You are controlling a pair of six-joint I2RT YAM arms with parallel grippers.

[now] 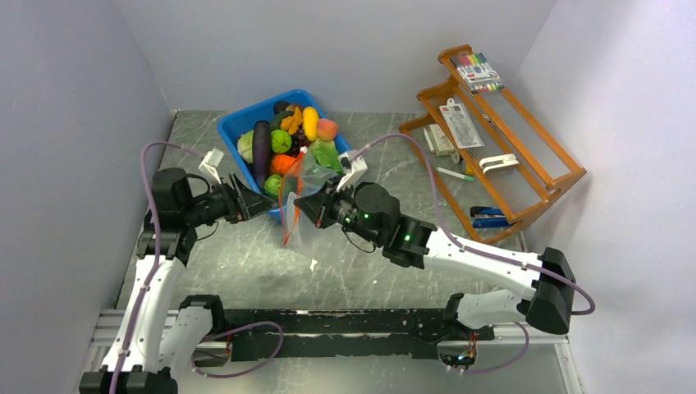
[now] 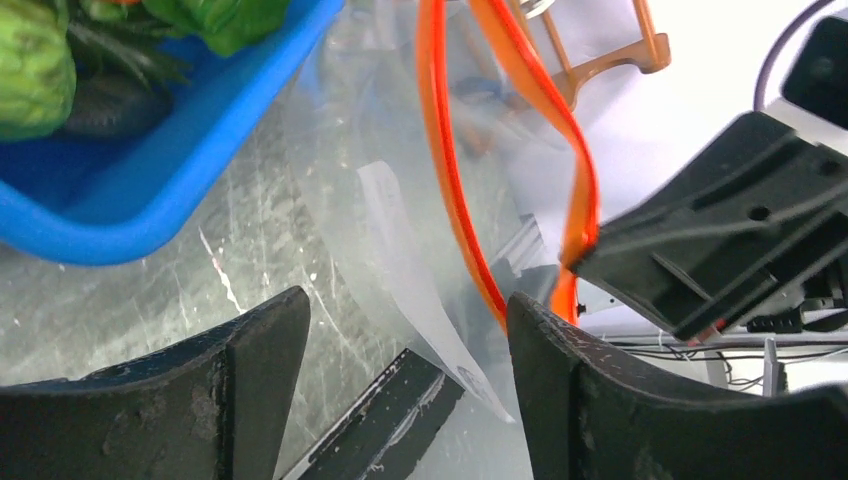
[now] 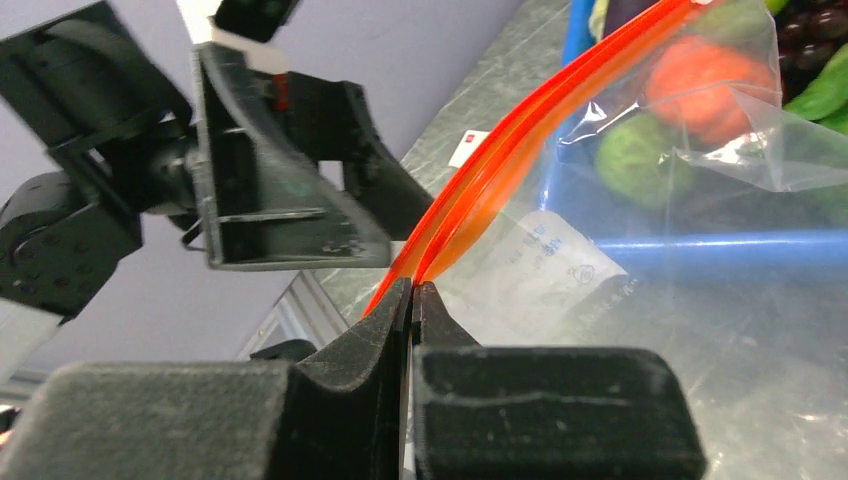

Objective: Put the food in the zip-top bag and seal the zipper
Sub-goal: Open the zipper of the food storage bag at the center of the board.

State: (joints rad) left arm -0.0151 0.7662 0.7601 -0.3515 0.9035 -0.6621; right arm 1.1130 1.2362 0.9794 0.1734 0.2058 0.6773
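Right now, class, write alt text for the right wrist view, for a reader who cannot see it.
The right hand is shut on the orange zipper of a clear zip-top bag. Through the bag show a blue bin and toy food; the left hand is close by at upper left.

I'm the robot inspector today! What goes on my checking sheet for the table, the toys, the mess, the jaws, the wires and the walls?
Surface: grey marbled table, with one white scrap on it.
Job's things: the food is piled in a blue bin. The zip-top bag is held up beside the bin and looks empty. The zipper is unsealed.
Clutter: wooden rack, with a marker pack on top and a blue stapler at its foot.
Grippers: right gripper has its jaws shut on the zipper. Left gripper has its jaws open just short of the bag's edge.
Cables: purple cables loop from both arms.
Surroundings: plain pale walls on three sides.
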